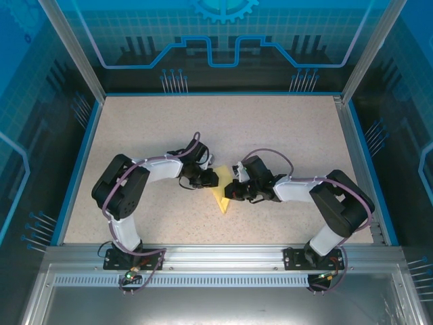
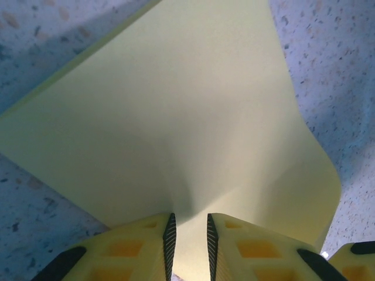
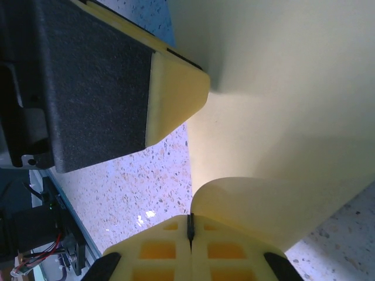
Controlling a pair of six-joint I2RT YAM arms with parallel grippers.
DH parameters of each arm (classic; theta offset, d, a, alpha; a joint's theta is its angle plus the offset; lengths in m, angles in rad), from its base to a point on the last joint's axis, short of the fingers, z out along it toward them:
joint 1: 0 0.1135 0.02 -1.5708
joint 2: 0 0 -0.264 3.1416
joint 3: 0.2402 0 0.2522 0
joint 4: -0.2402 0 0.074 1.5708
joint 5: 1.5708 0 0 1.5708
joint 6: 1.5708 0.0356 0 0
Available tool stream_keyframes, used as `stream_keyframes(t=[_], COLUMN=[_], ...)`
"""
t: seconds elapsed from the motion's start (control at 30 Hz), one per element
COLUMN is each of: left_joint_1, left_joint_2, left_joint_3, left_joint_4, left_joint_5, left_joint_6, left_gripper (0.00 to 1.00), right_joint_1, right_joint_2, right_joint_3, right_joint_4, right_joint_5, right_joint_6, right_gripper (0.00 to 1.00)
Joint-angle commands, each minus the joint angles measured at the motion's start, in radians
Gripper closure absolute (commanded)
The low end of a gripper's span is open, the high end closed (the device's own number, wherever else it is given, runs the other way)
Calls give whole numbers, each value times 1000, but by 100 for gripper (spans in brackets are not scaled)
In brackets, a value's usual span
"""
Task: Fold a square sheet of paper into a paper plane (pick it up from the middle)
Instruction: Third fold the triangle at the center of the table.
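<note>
Square sheet of paper [image 1: 221, 198]: plain pale yellow, thin and matte, with no print. In the top view it shows as a small pointed patch, its tip towards the bottom of the frame.
Place: centre of the top view, slightly low, on the speckled beige tabletop [image 1: 270, 135], in the gap between the two grippers.
Surface, left wrist view: the sheet [image 2: 187, 117] spreads across most of the frame. It bows gently, and soft ripples run together towards the bottom centre. Its lower right corner is rounded and lifted off the table.
Surface, right wrist view: the sheet [image 3: 281, 117] covers the right half of the frame. One edge curls up into a smooth loop at the lower middle.
Left gripper [image 1: 208, 179]: in its own view [image 2: 190, 240] the ribbed pads stand a narrow slit apart, open over the puckered paper that shows through that slit.
Right gripper [image 1: 233, 191]: in its own view [image 3: 190, 225] the jaws are pressed tight together, and the curled edge rises straight out of their seam, so they are clamped on the paper.
Left finger [image 3: 176, 88]: upper left of the right wrist view, its yellow tip against the sheet.
</note>
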Motion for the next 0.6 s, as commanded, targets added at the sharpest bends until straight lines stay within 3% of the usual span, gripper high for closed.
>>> stream_keyframes(t=[0.0,0.57], left_joint_1=[7,8], left_joint_2=[23,27], left_joint_3=[23,-10], left_joint_4=[-17,7], left_joint_5=[6,16], left_joint_6=[27,18], left_gripper=[75,75], right_joint_1=[14,37], right_joint_2=[25,105], right_joint_3=[27,83], right_joint_4=[-2,-26], right_joint_5=[0,32], right_joint_6=[-7,-4], right_gripper=[98,97])
